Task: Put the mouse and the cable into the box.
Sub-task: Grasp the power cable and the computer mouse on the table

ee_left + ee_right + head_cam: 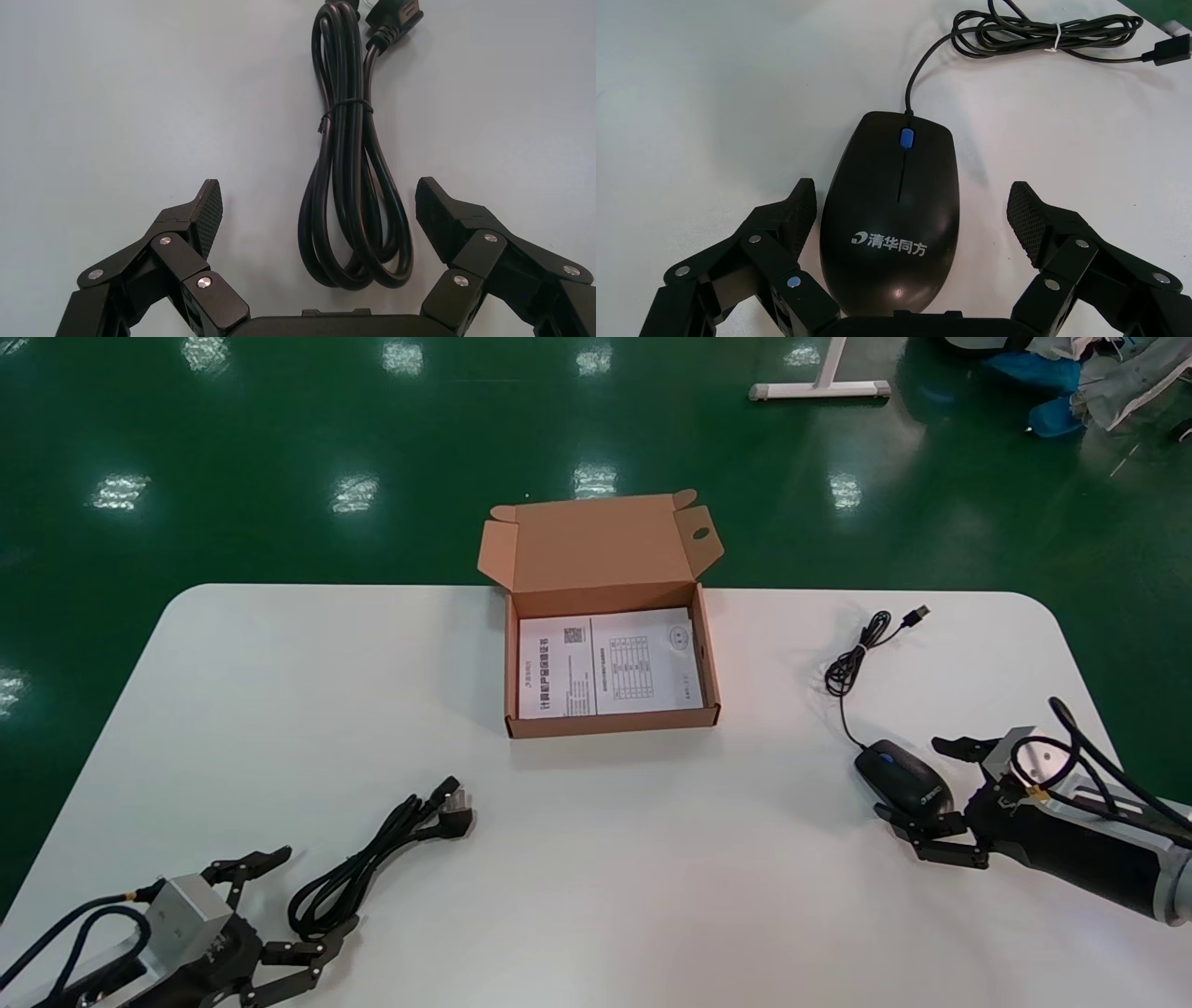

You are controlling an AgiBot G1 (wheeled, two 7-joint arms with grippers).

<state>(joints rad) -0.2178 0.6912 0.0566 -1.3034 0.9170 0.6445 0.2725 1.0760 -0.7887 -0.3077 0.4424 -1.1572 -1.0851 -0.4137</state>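
Nearest us, at the table's point(652, 868) left front edge, the left gripper point(318, 887) sits low with its fingers spread wide. The looped end of the black power cable point(344, 140) lies between them, untouched, and its plug end points toward the table's middle.

Farther back on the right, the right gripper point(908, 777) is likewise spread. The black mouse point(891, 225) lies between its fingers and is not clamped. The mouse's tied cord point(847, 668) trails away to the USB plug point(919, 613).

At the far centre stands the cardboard box point(612, 722), lid up, with a printed sheet point(610, 663) on its floor.
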